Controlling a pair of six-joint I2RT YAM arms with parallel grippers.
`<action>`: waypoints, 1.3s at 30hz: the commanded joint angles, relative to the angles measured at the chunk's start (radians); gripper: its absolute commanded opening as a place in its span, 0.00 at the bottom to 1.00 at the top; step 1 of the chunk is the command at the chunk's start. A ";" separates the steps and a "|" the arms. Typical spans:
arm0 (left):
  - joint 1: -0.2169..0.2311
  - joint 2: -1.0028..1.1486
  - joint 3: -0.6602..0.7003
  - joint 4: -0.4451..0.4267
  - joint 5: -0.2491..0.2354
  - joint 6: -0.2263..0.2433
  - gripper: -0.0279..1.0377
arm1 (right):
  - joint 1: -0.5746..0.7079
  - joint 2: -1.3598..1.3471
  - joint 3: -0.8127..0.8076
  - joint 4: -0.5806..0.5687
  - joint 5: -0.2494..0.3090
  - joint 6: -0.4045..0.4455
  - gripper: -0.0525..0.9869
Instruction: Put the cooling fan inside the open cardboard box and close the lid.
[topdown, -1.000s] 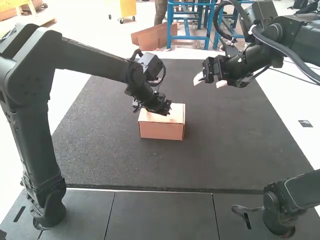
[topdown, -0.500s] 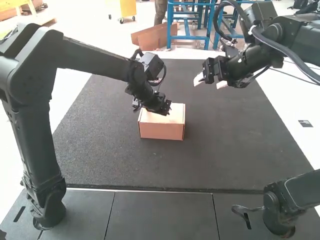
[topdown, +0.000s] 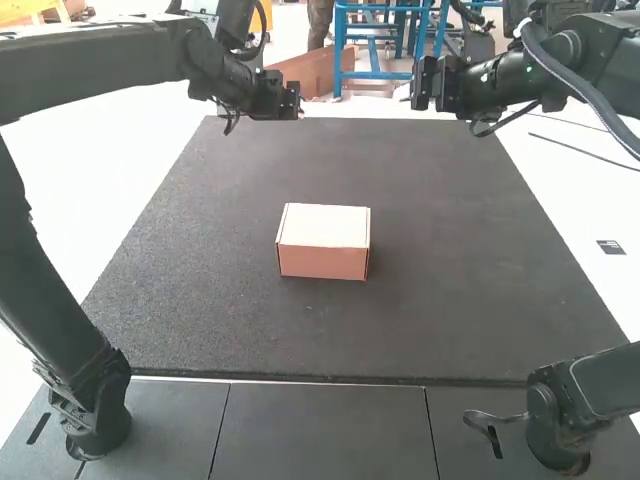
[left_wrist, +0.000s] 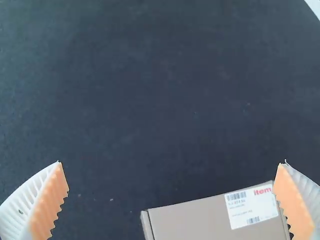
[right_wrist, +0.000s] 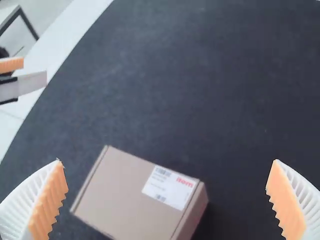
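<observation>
Tan box w/ white label, black speckled mat

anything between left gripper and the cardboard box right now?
Only bare black mat lies between the left gripper and the closed cardboard box. The high view and the left wrist view both show it.

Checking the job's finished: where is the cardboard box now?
In the high view, the cardboard box sits closed at the middle of the black mat, nothing touching it.
</observation>
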 joint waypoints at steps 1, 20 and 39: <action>0.027 -0.053 -0.042 0.035 -0.002 0.010 0.94 | -0.028 -0.039 -0.012 0.041 0.088 0.000 0.93; 0.168 -0.484 -0.560 0.397 0.038 0.002 0.93 | -0.279 -0.194 -0.302 0.321 0.064 -0.024 0.93; 0.265 -0.960 -1.065 0.790 0.021 0.143 0.93 | -0.296 -0.401 -0.742 0.683 0.120 -0.017 0.93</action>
